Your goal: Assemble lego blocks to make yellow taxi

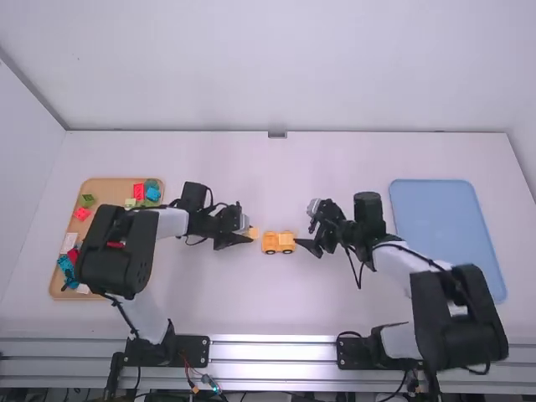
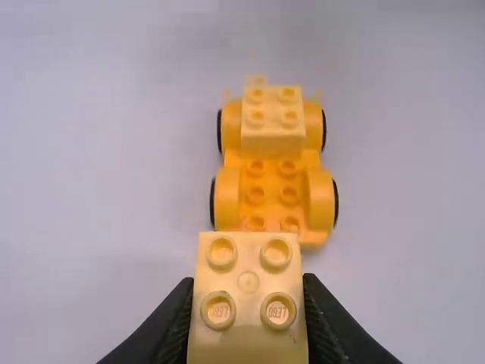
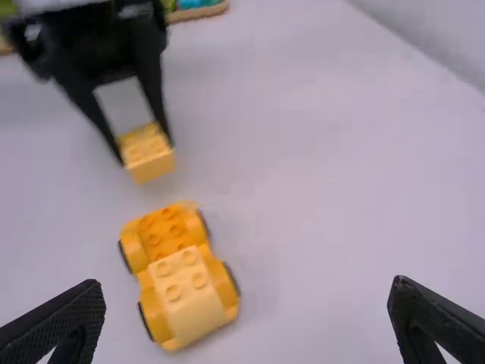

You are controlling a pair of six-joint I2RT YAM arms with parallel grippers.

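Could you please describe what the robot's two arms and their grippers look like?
The left arm and right arm have white links, bulky black joints and thin, loosely looping black cables. The left gripper and right gripper are black, each with two fingers that taper toward the tips.

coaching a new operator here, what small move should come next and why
Probably ease the left jaws, closed on a yellow block, over the bare studs of the wheeled base, then lower it: those studs lie open beside the block already mounted, and the held block is still short of them.
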